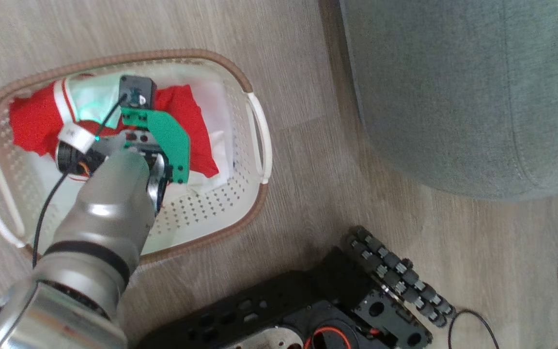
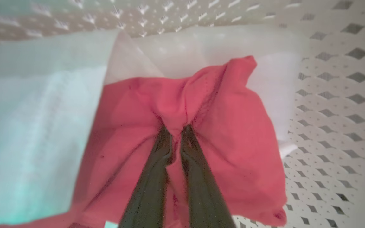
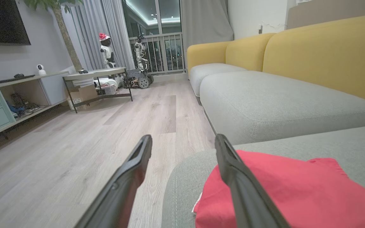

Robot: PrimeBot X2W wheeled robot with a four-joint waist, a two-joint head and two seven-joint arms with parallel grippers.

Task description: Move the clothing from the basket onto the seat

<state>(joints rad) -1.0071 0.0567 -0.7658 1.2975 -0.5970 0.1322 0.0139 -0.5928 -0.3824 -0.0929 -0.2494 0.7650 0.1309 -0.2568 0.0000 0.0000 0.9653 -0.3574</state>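
We judge task partly done: one red garment (image 3: 296, 193) lies flat on grey woven seat (image 3: 344, 139), right gripper (image 3: 182, 137) wide and empty above it. Left gripper (image 2: 176, 133) pinches puckered fold of soft red cloth (image 2: 233, 133) inside perforated plastic basket (image 2: 328, 95). Striped red-white piece (image 1: 37, 121) also in basket.

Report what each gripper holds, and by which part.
Left gripper pinches a raised fold of the bright-red soft fabric garment in the white perforated plastic basket. Right gripper holds nothing.
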